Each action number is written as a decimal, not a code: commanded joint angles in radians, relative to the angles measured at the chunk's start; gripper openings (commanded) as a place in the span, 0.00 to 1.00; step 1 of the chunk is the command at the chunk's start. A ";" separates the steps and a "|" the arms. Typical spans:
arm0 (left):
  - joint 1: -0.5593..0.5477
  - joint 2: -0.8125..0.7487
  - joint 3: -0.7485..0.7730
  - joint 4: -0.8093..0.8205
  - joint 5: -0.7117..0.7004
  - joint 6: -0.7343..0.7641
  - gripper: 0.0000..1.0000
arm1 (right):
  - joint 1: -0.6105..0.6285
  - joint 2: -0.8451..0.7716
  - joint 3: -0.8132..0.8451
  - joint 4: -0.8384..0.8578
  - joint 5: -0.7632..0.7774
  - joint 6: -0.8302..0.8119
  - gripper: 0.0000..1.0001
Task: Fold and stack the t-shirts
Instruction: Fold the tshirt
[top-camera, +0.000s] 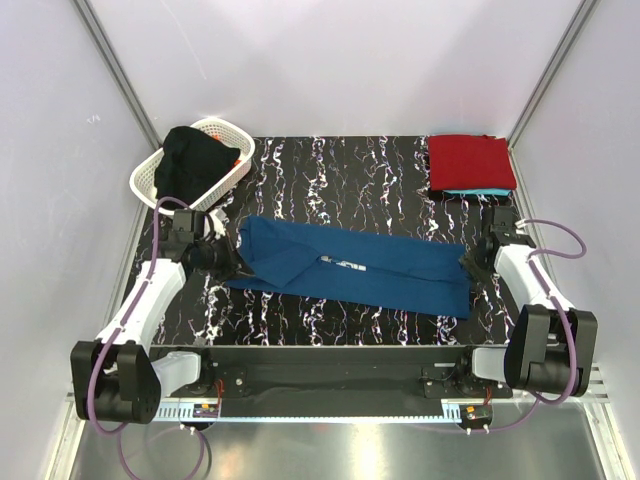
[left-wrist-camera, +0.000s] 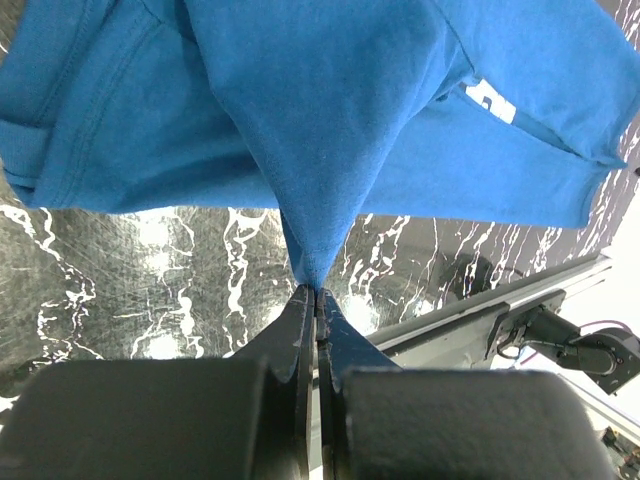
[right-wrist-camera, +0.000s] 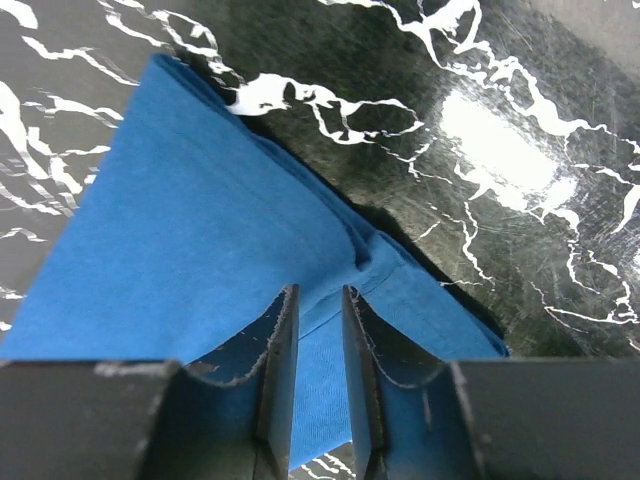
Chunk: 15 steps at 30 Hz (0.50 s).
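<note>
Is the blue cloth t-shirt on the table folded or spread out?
Partly folded: the blue cloth t-shirt lies as a long narrow band, with layers overlapping at its left end.

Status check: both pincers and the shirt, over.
Left pincer shut on blue shirt. Right pincer open over its other end. Nothing blocking.

Black glossy counter (top-camera: 340, 165), streaked with white marble-like veins, fills the middle of the enclosure. Plain pale far wall (top-camera: 330, 60). Matching left wall (top-camera: 50, 200) and right wall (top-camera: 600, 180) close in the sides. A silver metal left post (top-camera: 116, 70) and a silver metal right post (top-camera: 548, 70) run along the far corners. Near edge, going outward: black mounting rail (top-camera: 330, 360), white slotted strip (top-camera: 330, 408), brushed grey metal panel (top-camera: 380, 450). Light even and soft. The right wrist view shows a bright glare patch (right-wrist-camera: 500, 150) on the counter.
</note>
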 joint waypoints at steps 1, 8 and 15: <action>0.003 -0.020 -0.020 0.041 0.048 0.012 0.00 | -0.004 -0.041 0.049 -0.029 0.002 0.018 0.31; 0.003 -0.034 -0.034 0.044 0.051 0.020 0.00 | -0.004 -0.035 0.005 0.031 -0.064 0.033 0.26; 0.004 -0.025 -0.025 0.044 0.054 0.033 0.00 | -0.004 0.080 0.026 0.041 0.012 0.022 0.31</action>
